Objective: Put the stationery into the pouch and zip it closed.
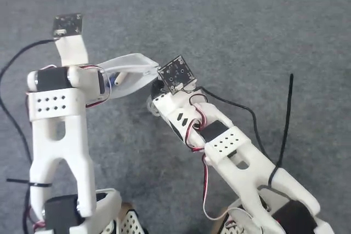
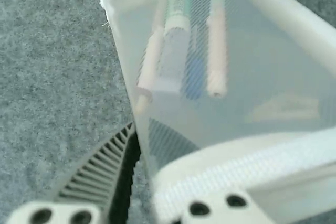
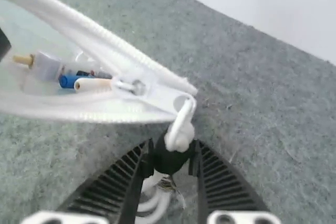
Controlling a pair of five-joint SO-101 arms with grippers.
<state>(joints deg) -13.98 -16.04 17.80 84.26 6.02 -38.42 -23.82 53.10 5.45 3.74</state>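
Pouch status: you have it hanging between the two grippers, above the grey mat. The pens lie inside it and can be seen through its clear wall, so judge the loading step complete as far as the views reach.

Zipping is not done. In the right wrist view the two rows of zip teeth part from the slider and spread wide over the pens, leaving the mouth of the pouch open. The slider sits at the end of the pouch nearest your right gripper.

Right jaws: drawn in to a narrow gap and clamped on the dark knob at the tip of the zip pull, just off that end of the pouch. They hold nothing else.

Left jaws: the left gripper is closed on the rim of the pouch. The white zip band is pinched between its two ribbed dark jaws, at the end of the pouch away from the slider.

Remaining work, in my judgement: run the slider the full length of the pouch while your left gripper anchors it.
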